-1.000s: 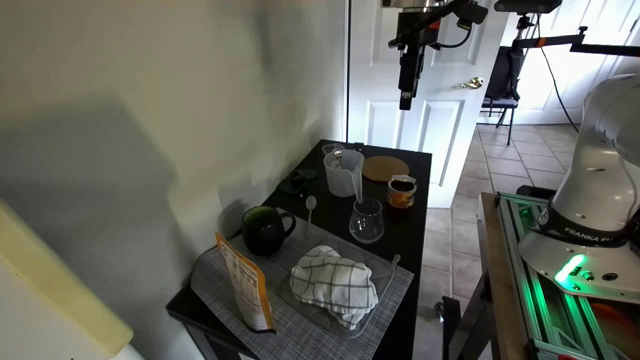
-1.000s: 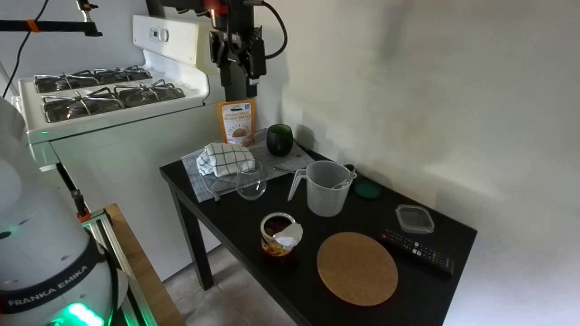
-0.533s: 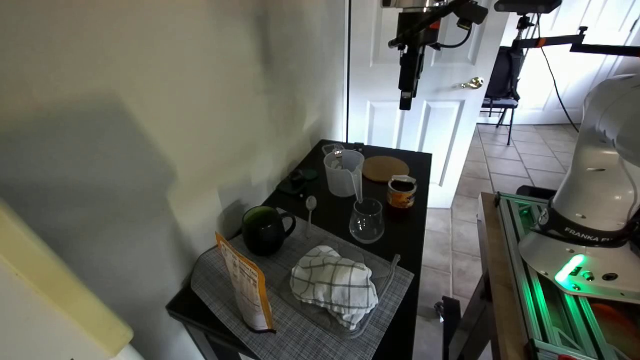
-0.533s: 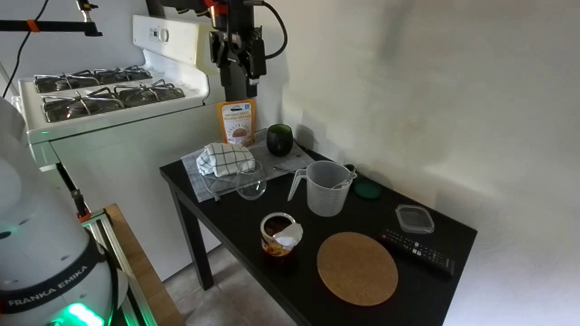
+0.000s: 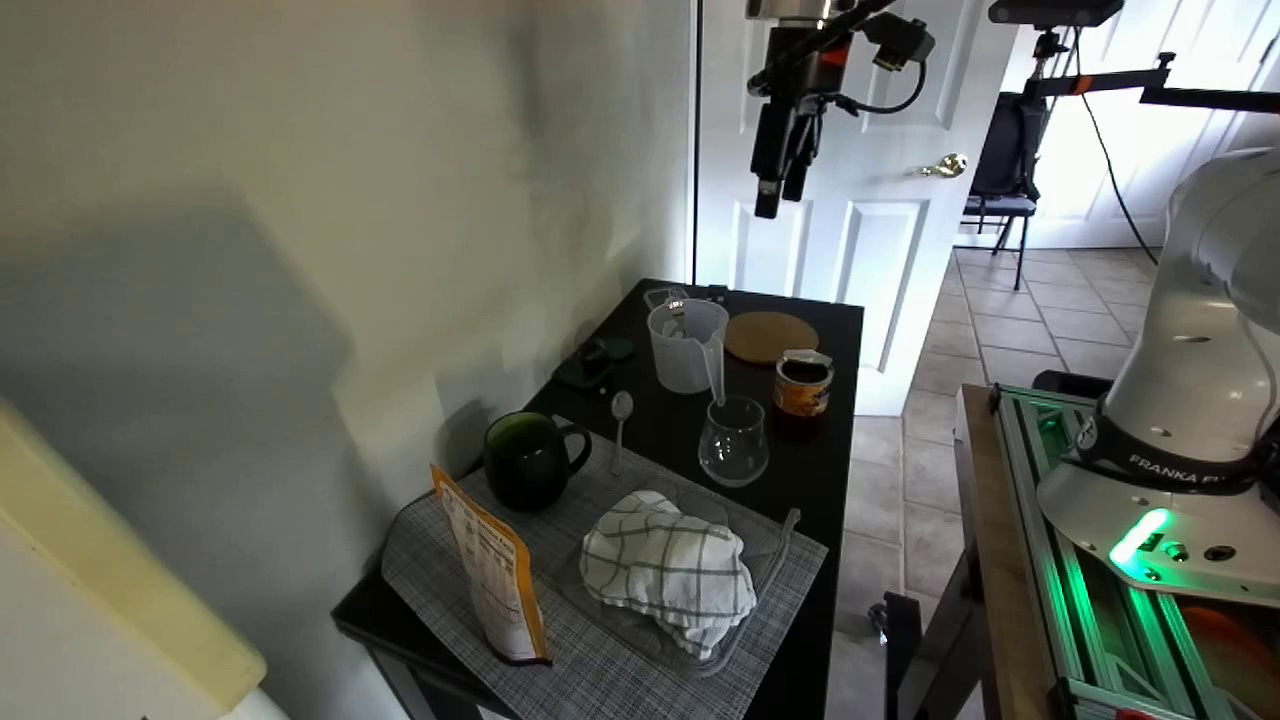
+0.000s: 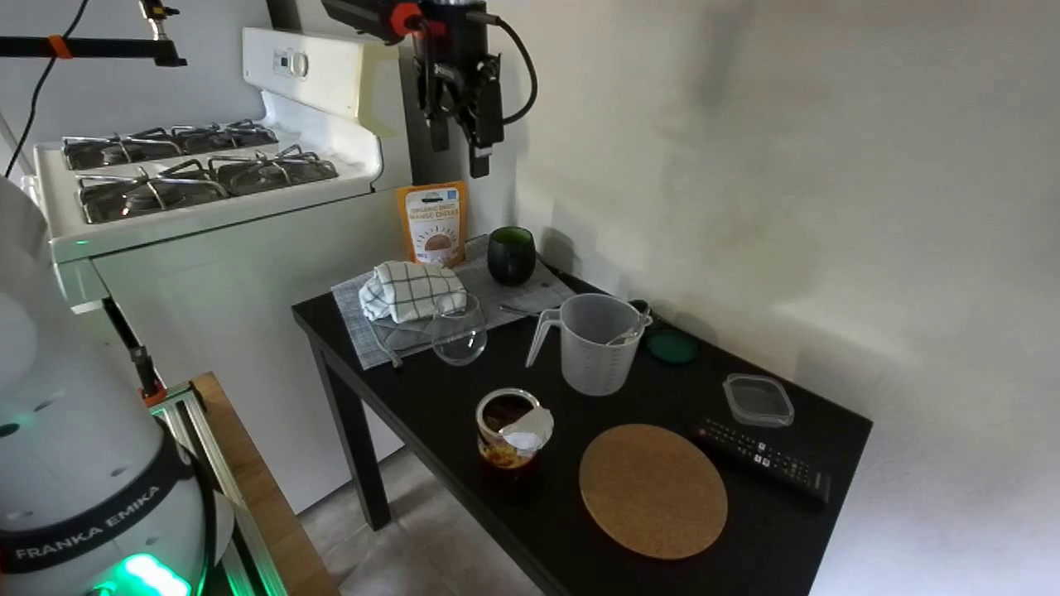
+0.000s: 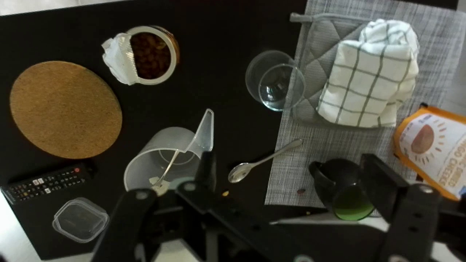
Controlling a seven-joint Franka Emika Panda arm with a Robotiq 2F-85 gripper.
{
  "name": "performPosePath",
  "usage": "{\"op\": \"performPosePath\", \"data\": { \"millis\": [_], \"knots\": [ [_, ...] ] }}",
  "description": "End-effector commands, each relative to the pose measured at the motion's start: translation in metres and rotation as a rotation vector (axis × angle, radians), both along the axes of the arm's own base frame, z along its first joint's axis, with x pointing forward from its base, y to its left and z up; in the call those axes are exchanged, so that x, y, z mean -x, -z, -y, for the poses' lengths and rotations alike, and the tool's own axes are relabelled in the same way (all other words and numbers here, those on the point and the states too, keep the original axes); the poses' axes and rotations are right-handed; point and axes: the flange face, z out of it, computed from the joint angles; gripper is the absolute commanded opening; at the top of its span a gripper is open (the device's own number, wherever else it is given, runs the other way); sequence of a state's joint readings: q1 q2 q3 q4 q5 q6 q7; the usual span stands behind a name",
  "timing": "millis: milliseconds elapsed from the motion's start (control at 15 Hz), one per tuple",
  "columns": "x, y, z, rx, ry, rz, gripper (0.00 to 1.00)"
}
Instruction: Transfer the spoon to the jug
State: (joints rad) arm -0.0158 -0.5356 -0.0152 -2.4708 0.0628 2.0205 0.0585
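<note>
A metal spoon lies flat, its bowl [image 7: 239, 172] on the black table and its handle on the grey placemat. It also shows in both exterior views [image 5: 621, 410] [image 6: 515, 311]. The jug, a translucent plastic measuring jug [image 5: 682, 358] [image 6: 598, 364] [image 7: 164, 140] with a handle, stands upright beside it. A spoon-like utensil [image 7: 168, 170] leans inside the jug. A clear stemless glass [image 5: 735, 450] [image 6: 458, 335] [image 7: 267, 78], wider below, stands nearby. My gripper [image 5: 780, 203] [image 6: 460, 157] [image 7: 287, 158] is open and empty, high above the table. In the wrist view the spoon shows between its fingers.
A dark green mug [image 5: 530, 465], an orange pouch [image 5: 500, 575] and a checked cloth [image 5: 668, 565] are on the placemat [image 5: 440, 580]. An opened can [image 6: 505, 430], cork disc [image 6: 654, 492], remote [image 6: 766, 463] and plastic lid [image 6: 758, 401] lie on the table. A wall [image 6: 745, 207] borders it.
My gripper has moved toward the wall within the last half second and turned slightly, so both fingers now show in both exterior views. It stays high and open. The table objects have not moved.
</note>
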Motion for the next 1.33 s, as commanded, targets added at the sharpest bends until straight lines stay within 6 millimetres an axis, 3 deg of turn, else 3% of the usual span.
{"op": "performPosePath", "data": {
  "millis": [0, 333, 400, 467, 600, 733, 867, 1267],
  "knots": [
    [-0.049, 0.023, 0.007, -0.073, 0.138, -0.029, 1.00],
    [-0.110, 0.102, 0.004, -0.063, 0.295, -0.236, 1.00],
    [-0.117, 0.116, 0.000, -0.099, 0.247, -0.297, 1.00],
    [-0.093, 0.091, 0.003, -0.061, 0.247, -0.205, 1.00],
    [-0.104, 0.110, 0.004, -0.059, 0.248, -0.238, 1.00],
    [-0.103, 0.103, 0.004, -0.060, 0.247, -0.224, 1.00],
    [-0.103, 0.096, -0.001, -0.154, 0.384, -0.195, 1.00],
    [-0.123, 0.132, 0.000, -0.239, 0.684, -0.144, 1.00]
  ]
}}
